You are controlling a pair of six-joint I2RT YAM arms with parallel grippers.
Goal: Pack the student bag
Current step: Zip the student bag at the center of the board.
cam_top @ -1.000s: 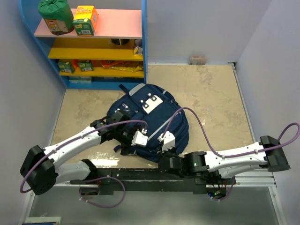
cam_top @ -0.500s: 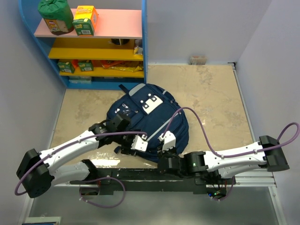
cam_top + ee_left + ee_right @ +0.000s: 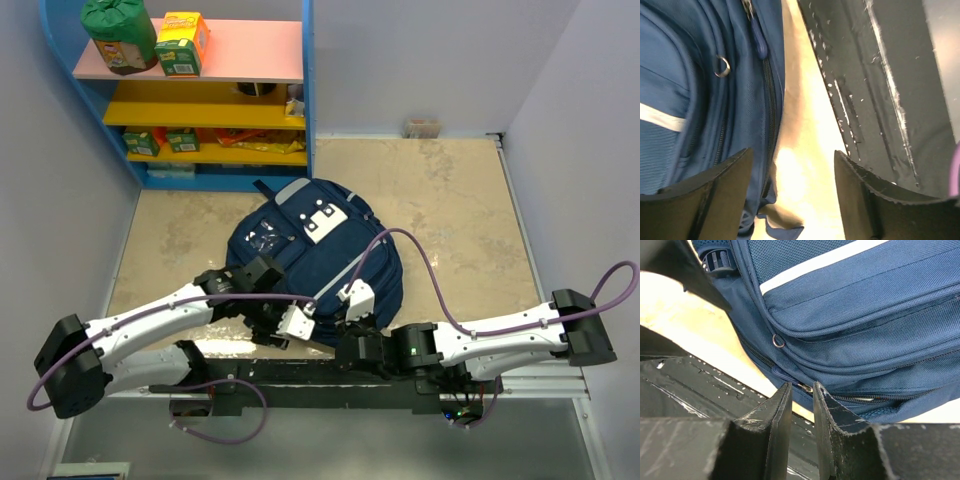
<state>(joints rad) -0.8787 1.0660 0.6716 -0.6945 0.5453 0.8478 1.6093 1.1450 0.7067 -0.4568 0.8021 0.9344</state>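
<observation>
Looking down from above, we find the bag lying flat on the table, with its near edge meeting both sets of jaws. The shelf stands well beyond them, past the bag's far end.

Our left gripper has its jaws spread wide. Between them we see a strip of bare table and, low in the gap, a corner of the bag's hem. The bag's blue side fills the space on one jaw's side and passes behind that jaw's tip. The black rail, flecked with white specks, lies on the other jaw's side. Neither jaw visibly presses on the fabric.

Our right gripper has its jaws drawn close, leaving only a narrow slit. The pull lies right at the tips, and its metal end sits at the mouth of the slit. We cannot tell whether the jaws pinch it or merely frame it. Just beyond the tips a small ring hangs from the next zip up. Farther beyond, the stripe runs across the fabric. To one side of these jaws, at tip level, the rail shows again, with a band of table between it and the bag.

In the left wrist view the same pull and ring sit well ahead of the open jaws, along the bag's zips.
</observation>
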